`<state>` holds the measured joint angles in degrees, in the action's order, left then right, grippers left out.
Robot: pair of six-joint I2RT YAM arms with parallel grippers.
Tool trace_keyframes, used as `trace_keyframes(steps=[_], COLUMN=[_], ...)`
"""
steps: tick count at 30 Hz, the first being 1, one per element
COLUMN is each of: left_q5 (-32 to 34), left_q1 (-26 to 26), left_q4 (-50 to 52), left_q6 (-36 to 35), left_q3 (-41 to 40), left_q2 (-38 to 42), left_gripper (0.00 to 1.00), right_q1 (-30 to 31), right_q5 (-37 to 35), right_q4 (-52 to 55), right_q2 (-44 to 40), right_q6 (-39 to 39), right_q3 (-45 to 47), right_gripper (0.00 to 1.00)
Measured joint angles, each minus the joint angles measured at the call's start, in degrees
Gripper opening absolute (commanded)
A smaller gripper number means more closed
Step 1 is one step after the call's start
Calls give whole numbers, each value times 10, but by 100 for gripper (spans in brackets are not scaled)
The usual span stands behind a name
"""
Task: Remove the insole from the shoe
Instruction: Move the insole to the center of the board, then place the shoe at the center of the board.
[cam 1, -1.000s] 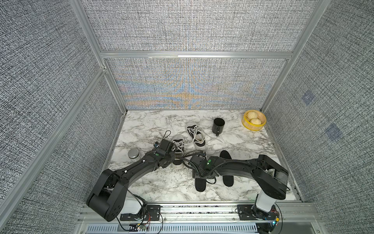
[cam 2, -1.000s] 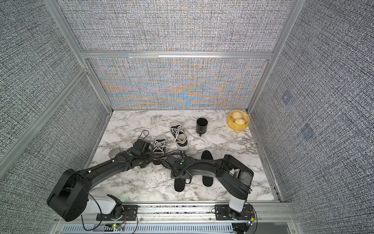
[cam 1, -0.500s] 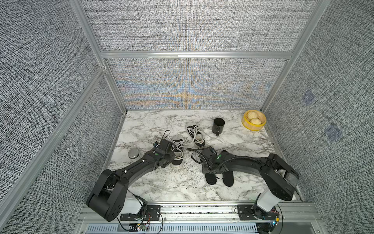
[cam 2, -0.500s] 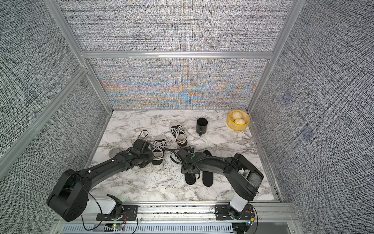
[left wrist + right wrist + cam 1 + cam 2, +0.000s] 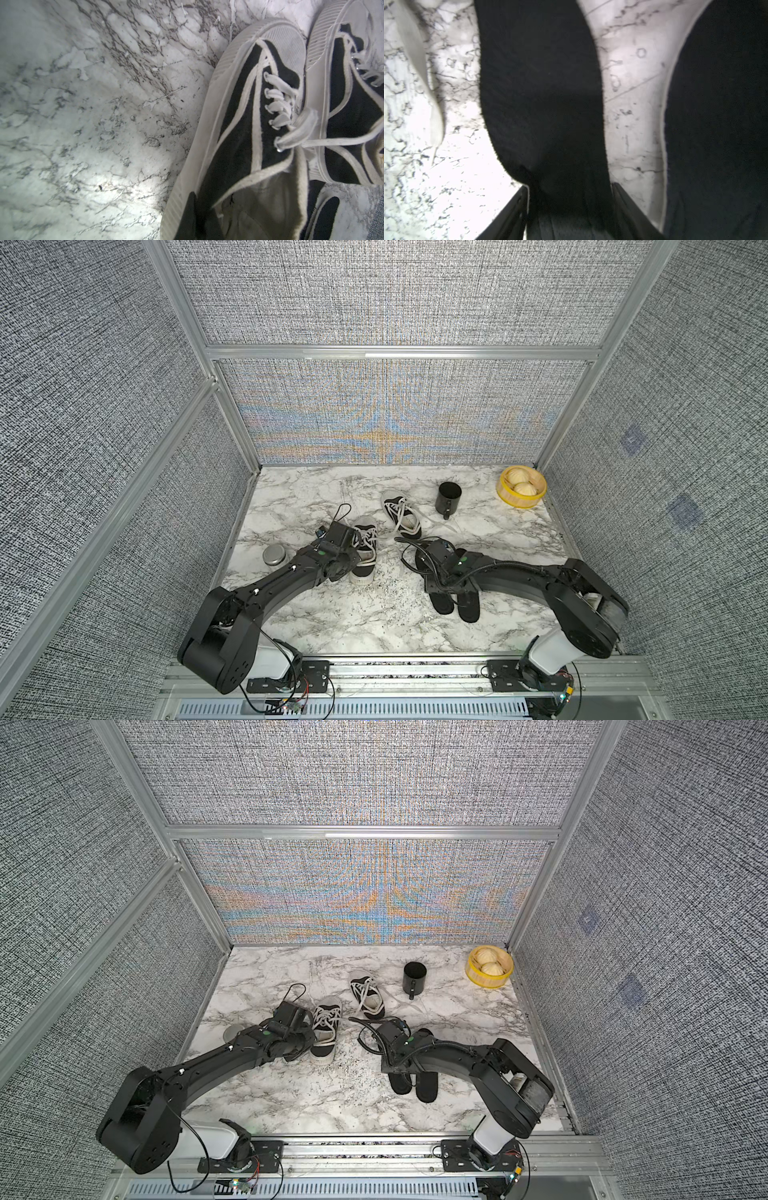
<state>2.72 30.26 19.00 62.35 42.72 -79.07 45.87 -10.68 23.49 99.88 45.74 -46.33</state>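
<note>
Since the insole (image 5: 539, 83) is just a thin black strip of foam and fabric, I'd expect it to weigh next to nothing and flop or curl once only one end is supported. It doesn't look slippery or fragile, so a firm pinch should be fine.

Best place to grab is the middle, across the width, and that looks like what's going on. The right gripper (image 5: 569, 186) has its jaws fairly wide apart with a finger (image 5: 515, 212) against each edge, so I read it as clamped across the insole, not just hanging around it. The rest of the strip runs out both ahead of and behind the fingers. A second insole (image 5: 716, 124) lies just beside it, off to one side of the jaws, with a bare strip of table (image 5: 633, 104) between them.

The left gripper (image 5: 355, 558) is closed tight, right up against the shoe (image 5: 365, 549). I can't tell if it's actually pinching the collar, since its fingers don't show clearly in its own wrist view.

In both top views the right wrist covers the grip, and mostly the near ends of the two insoles poke out from under it. The right wrist view is bright, but I can't tell whether the held insole touches the table.
</note>
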Motion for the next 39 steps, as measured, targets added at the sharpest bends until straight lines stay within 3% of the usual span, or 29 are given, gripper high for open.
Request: trace_keyframes(steps=[7, 12, 15, 23, 32, 33, 39], left_q5=[3, 4, 8, 14, 11, 9, 5], left_q1=[0, -3, -6, -15, -17, -17, -18], left_q4=[7, 8, 4, -33, -85, -88, -95], left_q6=[-7, -19, -22, -16, -1, 1, -3], left_q3=[5, 17, 21, 51, 114, 116, 112], left_q2=[-7, -13, -19, -74, -158, -162, -151], left_gripper=[0, 0, 0, 0, 0, 3, 46], right_q1=[5, 5, 5, -29, -118, -126, -180], right_q5=[-25, -24, -24, -27, -7, -4, 7], right_q4=[-9, 23, 57, 28, 11, 11, -1], right_q2=[-31, -37, -82, -224, -292, -295, -321], right_q6=[34, 38, 33, -16, -58, -61, -90], right_q3=[37, 22, 16, 0, 38, 40, 54], right_gripper=[69, 89, 98, 98, 98, 98, 98])
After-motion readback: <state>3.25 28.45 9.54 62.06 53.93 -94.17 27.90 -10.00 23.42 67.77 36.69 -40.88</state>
